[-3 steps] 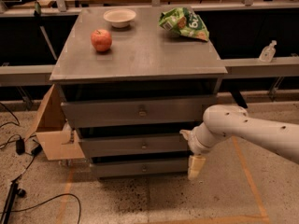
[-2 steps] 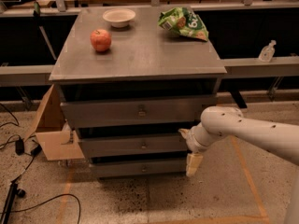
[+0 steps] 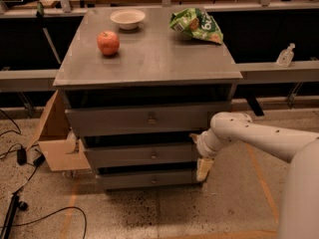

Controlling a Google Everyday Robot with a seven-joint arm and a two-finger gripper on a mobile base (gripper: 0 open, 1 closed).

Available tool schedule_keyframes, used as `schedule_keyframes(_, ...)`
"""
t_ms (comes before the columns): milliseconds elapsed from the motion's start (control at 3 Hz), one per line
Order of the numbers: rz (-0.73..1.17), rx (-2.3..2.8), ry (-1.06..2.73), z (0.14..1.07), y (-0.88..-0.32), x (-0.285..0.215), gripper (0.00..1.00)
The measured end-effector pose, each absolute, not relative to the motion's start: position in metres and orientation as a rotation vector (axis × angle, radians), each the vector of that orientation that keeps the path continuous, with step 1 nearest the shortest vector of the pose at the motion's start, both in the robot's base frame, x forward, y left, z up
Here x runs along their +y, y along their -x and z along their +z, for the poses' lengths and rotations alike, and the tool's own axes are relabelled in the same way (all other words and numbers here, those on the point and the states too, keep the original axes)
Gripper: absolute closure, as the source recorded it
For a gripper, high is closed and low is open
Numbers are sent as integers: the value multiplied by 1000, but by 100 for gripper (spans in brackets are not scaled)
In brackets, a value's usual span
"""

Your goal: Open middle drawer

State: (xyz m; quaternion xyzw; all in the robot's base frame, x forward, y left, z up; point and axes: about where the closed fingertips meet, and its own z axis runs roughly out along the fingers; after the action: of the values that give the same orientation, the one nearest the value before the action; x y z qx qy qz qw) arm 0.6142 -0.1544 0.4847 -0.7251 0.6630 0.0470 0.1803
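The middle drawer (image 3: 134, 156) is the mid-sized grey metal front in the cabinet, with a small central knob (image 3: 153, 155). It sits between the wider top drawer (image 3: 144, 119) and the shorter bottom drawer (image 3: 149, 179). It looks pushed in. My gripper (image 3: 200, 157), at the end of the white arm (image 3: 259, 138), is at the right end of the middle drawer's front, to the right of the knob. It hangs low against the cabinet's right corner.
On the cabinet top (image 3: 149, 59) are a red apple (image 3: 108, 43), a white bowl (image 3: 128, 18) and a green chip bag (image 3: 196, 26). A cardboard box (image 3: 55, 143) stands at the cabinet's left. Cables (image 3: 20, 158) lie on the floor at left.
The arm and gripper have shifted slightly left, closer to the right end of the middle drawer. The drawers have not moved.
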Motion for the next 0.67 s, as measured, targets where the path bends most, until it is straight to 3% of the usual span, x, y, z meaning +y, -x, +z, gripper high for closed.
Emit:
schedule_keyframes(333, 139, 1880, 2064, 468, -628, -153, 0)
schedule_keyframes(667, 146, 1885, 2070, 456, -641, -151, 15)
